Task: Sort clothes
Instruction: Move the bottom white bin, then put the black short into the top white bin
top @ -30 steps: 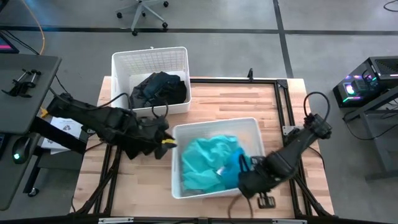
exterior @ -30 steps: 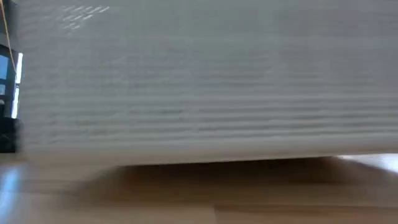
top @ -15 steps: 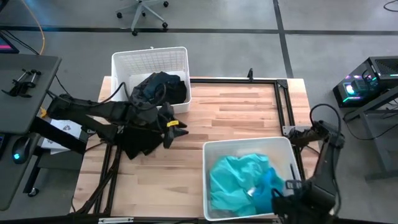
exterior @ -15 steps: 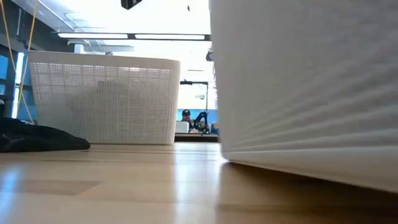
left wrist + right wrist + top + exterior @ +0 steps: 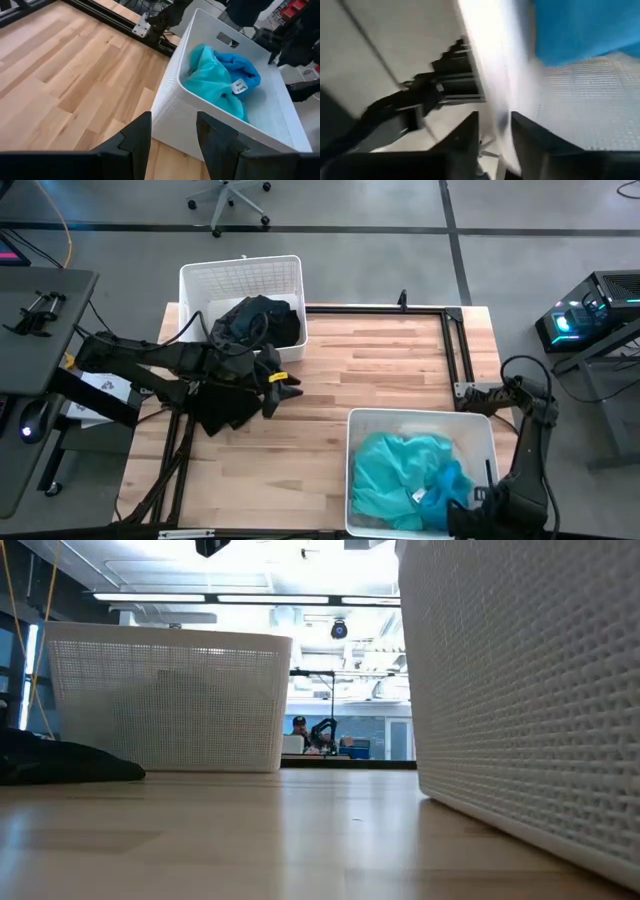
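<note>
We see the left arm stretched from the table's left edge toward its middle, the left gripper [image 5: 279, 385] high over the wood with its fingers [image 5: 136, 140] parted and nothing between them. The right arm is folded back along the table's right edge, bent sharply, its right gripper [image 5: 487, 498] at the near right corner. In its wrist view the two fingers [image 5: 470, 137] are opening, letting go of a white bin wall [image 5: 490, 75] between them.

The high camera looks straight down on the worktop [image 5: 380, 360]. The low one sits at worktop level, facing 12 o'clock. Both catch the near bin [image 5: 420, 420] [image 5: 520, 700].
</note>
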Available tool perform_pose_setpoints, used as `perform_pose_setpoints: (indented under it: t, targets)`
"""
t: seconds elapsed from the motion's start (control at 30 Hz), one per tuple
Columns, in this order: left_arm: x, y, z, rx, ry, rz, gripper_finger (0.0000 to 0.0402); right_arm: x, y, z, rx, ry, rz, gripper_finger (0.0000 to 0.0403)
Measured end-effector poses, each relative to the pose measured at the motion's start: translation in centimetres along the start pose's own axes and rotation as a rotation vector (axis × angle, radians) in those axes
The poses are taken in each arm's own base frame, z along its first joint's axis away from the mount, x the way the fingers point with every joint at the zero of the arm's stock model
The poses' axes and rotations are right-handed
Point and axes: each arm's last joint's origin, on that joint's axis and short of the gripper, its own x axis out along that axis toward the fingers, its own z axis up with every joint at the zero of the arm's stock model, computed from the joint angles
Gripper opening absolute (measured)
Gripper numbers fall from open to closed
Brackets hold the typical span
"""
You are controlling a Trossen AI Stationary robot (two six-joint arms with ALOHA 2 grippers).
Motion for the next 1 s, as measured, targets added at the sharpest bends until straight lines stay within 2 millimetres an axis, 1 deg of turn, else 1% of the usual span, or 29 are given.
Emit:
perform_pose_setpoints:
  t: [0.13, 0.2, 0.3, 0.4, 0.47, 0.53, 0.6, 0.67, 0.73, 0.83, 0.9, 1.0]
  targets:
    - [0.0, -0.1, 0.0, 0.012, 0.012, -0.02, 0.0144, -3.1, -0.2, 1.0, -0.009, 0.006, 0.064, 0.0157]
    - [0.0, -0.1, -0.1, 0.029, 0.021, -0.037, 0.0144, -5.1, -0.5, 1.4, -0.013, -0.037, 0.104, 0.0184]
    - [0.0, -0.2, -0.1, 0.054, 0.039, -0.065, 0.0144, -8.6, -1.6, 2.1, -0.014, -0.14, 0.158, 0.0214]
    - [-0.1, -0.2, -0.6, 0.06, 0.081, -0.061, 0.0144, -11.8, -3.4, 3.1, 0.012, -0.312, 0.125, 0.0228]
    - [-0.1, 0.0, -1.1, 0.002, 0.129, -0.025, 0.0144, -13.9, -4.7, 4.0, 0.006, -0.462, 0.087, 0.023]
    - [-0.2, 0.3, -1.7, -0.069, 0.188, 0.02, 0.0144, -15.9, -5.8, 5.0, -0.037, -0.642, 0.04, 0.0231]
    - [-0.4, 0.5, -2.4, -0.134, 0.249, 0.072, 0.0144, -17.6, -7.2, 6.4, -0.067, -0.808, -0.057, 0.0231]
    - [-0.7, 0.7, -3.3, -0.206, 0.316, 0.141, 0.0144, -19.0, -8.6, 8.1, -0.093, -0.927, -0.183, 0.0231]
    - [-1.3, 0.8, -4.6, -0.275, 0.407, 0.226, 0.0144, -20.2, -10.3, 9.7, -0.106, -1.007, -0.337, 0.0231]
    - [-2.0, 1.1, -7.4, -0.368, 0.538, 0.39, 0.0144, -21.9, -12.6, 12.2, -0.056, -1.117, -0.507, 0.0231]
    - [-2.4, 1.4, -9.6, -0.425, 0.612, 0.505, 0.0144, -22.9, -13.9, 13.7, -0.02, -1.168, -0.555, 0.0231]
    - [-2.5, 1.9, -12.7, -0.489, 0.658, 0.627, 0.0147, -24.1, -15.3, 15.6, -0.022, -1.223, -0.566, 0.0231]
